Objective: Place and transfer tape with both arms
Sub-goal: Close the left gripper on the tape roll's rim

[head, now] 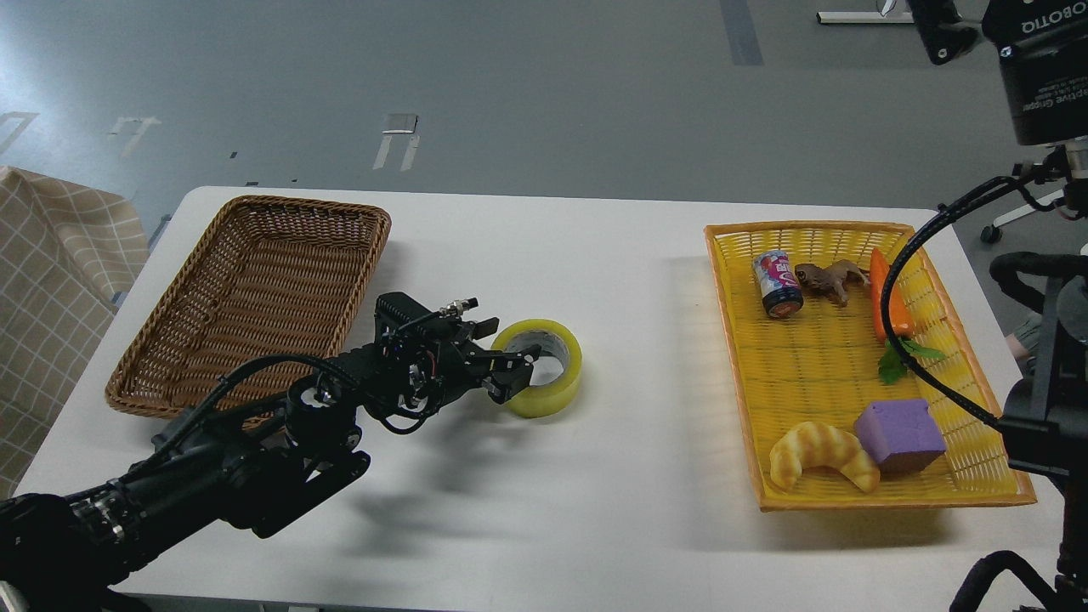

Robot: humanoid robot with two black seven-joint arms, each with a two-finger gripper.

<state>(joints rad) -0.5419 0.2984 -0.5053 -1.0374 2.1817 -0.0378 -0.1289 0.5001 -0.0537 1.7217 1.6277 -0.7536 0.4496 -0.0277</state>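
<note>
Writing: on the black housing of the right arm [1041,72], at the 1 o'clock corner of the view, pale letters read "ROBOTIQ"; a smaller line below it is too fine to read. The can [778,285] has a pink and blue label, wording illegible.
Left hand [501,361]: parted fingers straddle the wall of the tape [544,367], one finger [514,382] at the rim and into the hollow core, the other [483,326] outside at the roll's 10 o'clock; whether it presses I cannot tell.
Right hand: out of view; only the housing and cables show.
Tape: yellow roll lying flat on the white table [612,255], near the centre, at 3 o'clock from the brown wicker basket [255,297].
Yellow tray [739,365]: at the table's 3 o'clock side, holding the can, a brown figure [829,279], carrot [888,297], purple block [901,433] and croissant [820,455].
</note>
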